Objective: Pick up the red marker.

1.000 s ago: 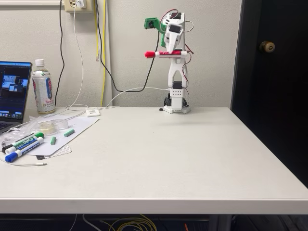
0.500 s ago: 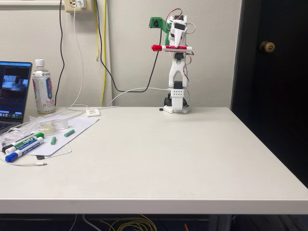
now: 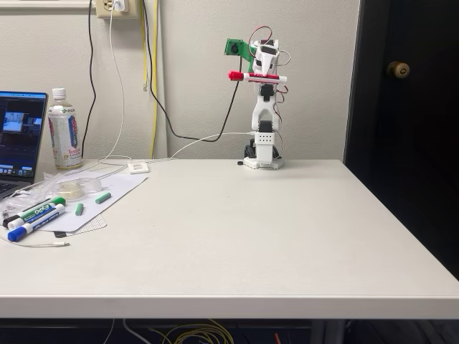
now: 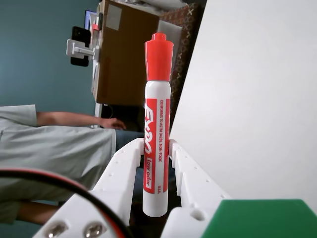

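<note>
The red marker (image 3: 257,76) was held crosswise, pinched in the hand (image 4: 156,148), raised high above the table (image 3: 237,229).

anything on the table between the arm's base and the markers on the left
In the fixed view, mostly bare table separates the arm's base from the green and blue markers; near the markers lie two small green pieces.

Plain white table (image 3: 244,236), mostly bare. Left side's the messy bit: laptop (image 3: 20,140), a drink bottle (image 3: 64,130), green marker (image 3: 43,208) and blue marker (image 3: 32,223) on a paper sheet (image 3: 93,204). The arm's base (image 3: 263,159) sits at the back edge.
</note>
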Available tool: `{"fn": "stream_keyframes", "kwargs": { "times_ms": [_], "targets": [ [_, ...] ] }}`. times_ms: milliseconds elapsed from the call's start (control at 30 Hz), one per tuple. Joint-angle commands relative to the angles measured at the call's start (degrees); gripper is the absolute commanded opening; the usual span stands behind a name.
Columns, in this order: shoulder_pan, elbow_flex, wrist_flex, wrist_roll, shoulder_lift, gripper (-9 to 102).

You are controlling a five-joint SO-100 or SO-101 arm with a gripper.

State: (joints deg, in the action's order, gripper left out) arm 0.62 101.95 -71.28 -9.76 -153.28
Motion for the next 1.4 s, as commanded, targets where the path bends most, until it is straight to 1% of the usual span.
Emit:
{"fn": "stream_keyframes", "kwargs": {
  "times_ms": [0, 367, 767, 1067, 1367],
  "targets": [
    [-0.70, 2.37, 2.55, 1.23, -3.52, 0],
    [-1.85, 14.68, 8.96, 2.46, -13.71, 0],
    [-0.88, 16.26, 9.84, 3.96, -13.89, 0],
    [0.09, 16.35, 9.40, 11.78, -12.83, 0],
    [0.62, 16.35, 9.14, 14.33, -13.36, 0]
  ]
}}
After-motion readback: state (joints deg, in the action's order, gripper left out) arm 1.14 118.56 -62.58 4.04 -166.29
